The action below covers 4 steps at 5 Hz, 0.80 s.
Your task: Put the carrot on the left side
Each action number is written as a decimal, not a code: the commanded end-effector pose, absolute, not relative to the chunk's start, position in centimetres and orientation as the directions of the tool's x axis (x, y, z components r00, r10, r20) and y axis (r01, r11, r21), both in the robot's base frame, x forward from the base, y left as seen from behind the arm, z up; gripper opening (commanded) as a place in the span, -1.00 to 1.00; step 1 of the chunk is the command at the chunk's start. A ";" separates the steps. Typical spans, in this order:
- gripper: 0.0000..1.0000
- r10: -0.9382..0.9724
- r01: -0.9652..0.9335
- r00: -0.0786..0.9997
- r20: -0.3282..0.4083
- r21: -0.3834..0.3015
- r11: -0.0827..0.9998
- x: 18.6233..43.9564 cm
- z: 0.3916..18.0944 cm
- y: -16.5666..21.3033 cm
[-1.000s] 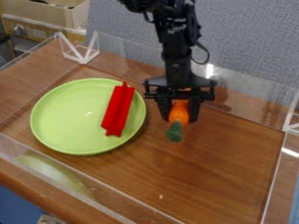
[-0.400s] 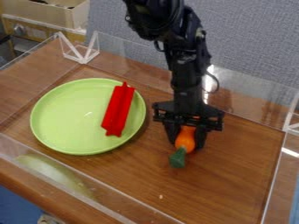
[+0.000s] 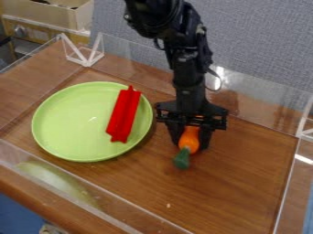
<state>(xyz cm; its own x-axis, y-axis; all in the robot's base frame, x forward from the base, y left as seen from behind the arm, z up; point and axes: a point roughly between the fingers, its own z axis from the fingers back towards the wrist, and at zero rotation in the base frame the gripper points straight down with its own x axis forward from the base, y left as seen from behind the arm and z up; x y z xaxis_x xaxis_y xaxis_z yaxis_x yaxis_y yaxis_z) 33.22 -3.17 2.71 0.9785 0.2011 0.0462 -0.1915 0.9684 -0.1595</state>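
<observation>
The orange carrot [image 3: 188, 144] hangs tilted just above the wooden table, its dark green stem end [image 3: 181, 160] pointing down toward the front. My gripper [image 3: 189, 140] comes straight down on it from above, black fingers shut on the carrot's orange body. The carrot is just right of the green plate [image 3: 73, 123], near the table's middle right.
A flat red block [image 3: 124, 111] lies across the plate's right half. Clear plastic walls [image 3: 244, 91] ring the wooden table [image 3: 244, 183]. A white triangular stand [image 3: 83, 47] sits at the back left.
The gripper moved with the carrot to the right and toward the front, then came back a little to the left. It stayed shut on the carrot throughout.
</observation>
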 end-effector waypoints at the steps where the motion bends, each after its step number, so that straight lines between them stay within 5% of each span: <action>1: -1.00 0.235 -0.216 0.967 0.101 -0.170 0.962 34.4 5.0 -2.5; 3: -1.00 0.288 -0.255 0.944 0.161 -0.196 0.947 34.1 8.9 -2.1; 4: -1.00 0.367 -0.324 0.906 0.211 -0.210 0.922 33.7 12.4 0.4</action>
